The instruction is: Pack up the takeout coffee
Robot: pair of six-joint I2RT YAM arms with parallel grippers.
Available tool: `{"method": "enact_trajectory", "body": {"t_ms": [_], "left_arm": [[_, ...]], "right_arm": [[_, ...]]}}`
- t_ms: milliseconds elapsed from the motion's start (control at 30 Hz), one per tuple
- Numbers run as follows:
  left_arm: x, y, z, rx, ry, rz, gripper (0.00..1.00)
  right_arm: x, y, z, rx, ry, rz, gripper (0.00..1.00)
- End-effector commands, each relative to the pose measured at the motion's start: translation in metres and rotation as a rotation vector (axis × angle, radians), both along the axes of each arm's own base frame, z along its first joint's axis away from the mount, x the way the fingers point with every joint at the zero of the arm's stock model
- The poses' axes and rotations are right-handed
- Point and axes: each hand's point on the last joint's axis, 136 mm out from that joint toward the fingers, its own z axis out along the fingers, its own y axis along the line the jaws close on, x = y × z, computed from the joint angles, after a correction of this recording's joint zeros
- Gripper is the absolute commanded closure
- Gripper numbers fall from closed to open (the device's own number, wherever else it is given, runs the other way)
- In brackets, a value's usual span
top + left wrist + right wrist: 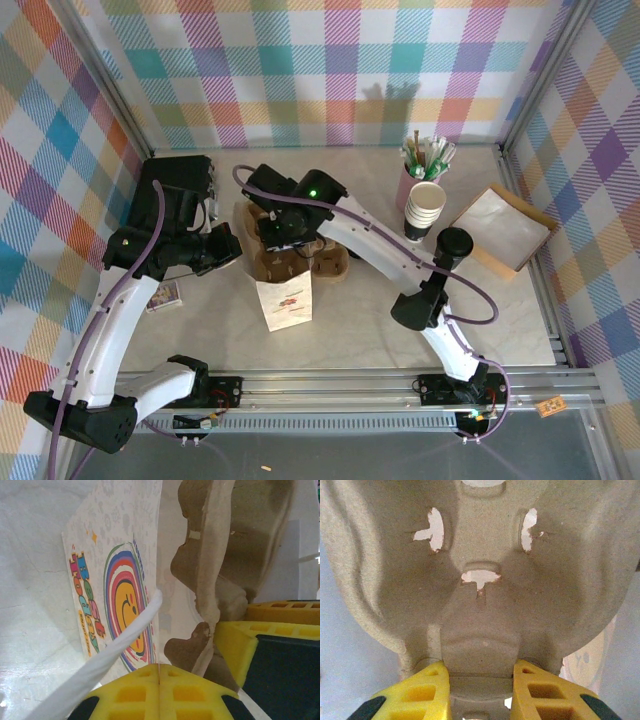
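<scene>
The right gripper (480,679) clamped the edge of a cardboard cup carrier (480,610) beside a paper bag (285,302) standing upright on the table. The left gripper (159,682) held the bag's rim pinched between its closed fingers. The takeout coffee (455,243) stood upright well to the right of both, just beside the right arm's elbow and near a stack of cups (425,210), which likely made the right arm the nearer one to reach it.
</scene>
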Motion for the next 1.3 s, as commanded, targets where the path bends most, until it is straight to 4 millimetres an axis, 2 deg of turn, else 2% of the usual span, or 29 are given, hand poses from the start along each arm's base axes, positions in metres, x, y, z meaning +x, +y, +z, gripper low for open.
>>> {"method": "enact_trajectory", "body": {"t_ms": [0, 200, 433, 733, 833, 1000, 1267], "left_arm": [[0.003, -0.001, 0.004, 0.003, -0.017, 0.003, 1.0], [0.003, 0.0, 0.0, 0.013, -0.009, 0.014, 1.0], [0.0, 0.009, -0.006, 0.054, 0.001, 0.045, 1.0], [-0.003, 0.012, -0.011, 0.067, 0.012, 0.052, 1.0], [-0.005, 0.016, -0.012, 0.078, 0.016, 0.066, 1.0], [-0.006, 0.012, -0.008, 0.051, 0.005, 0.061, 1.0], [-0.005, 0.005, 0.004, -0.002, -0.029, 0.047, 1.0]], "right_arm": [[-0.015, -0.012, -0.016, -0.089, 0.064, 0.004, 1.0], [-0.02, -0.004, -0.011, -0.086, 0.01, 0.06, 1.0], [-0.024, 0.001, 0.014, -0.046, -0.093, 0.102, 1.0], [-0.031, -0.001, 0.017, -0.047, -0.087, 0.127, 1.0], [-0.036, -0.005, 0.013, -0.068, -0.063, 0.146, 1.0], [-0.041, -0.014, -0.005, -0.142, -0.013, 0.138, 1.0], [-0.036, -0.025, -0.018, -0.191, 0.016, 0.071, 1.0]]}}
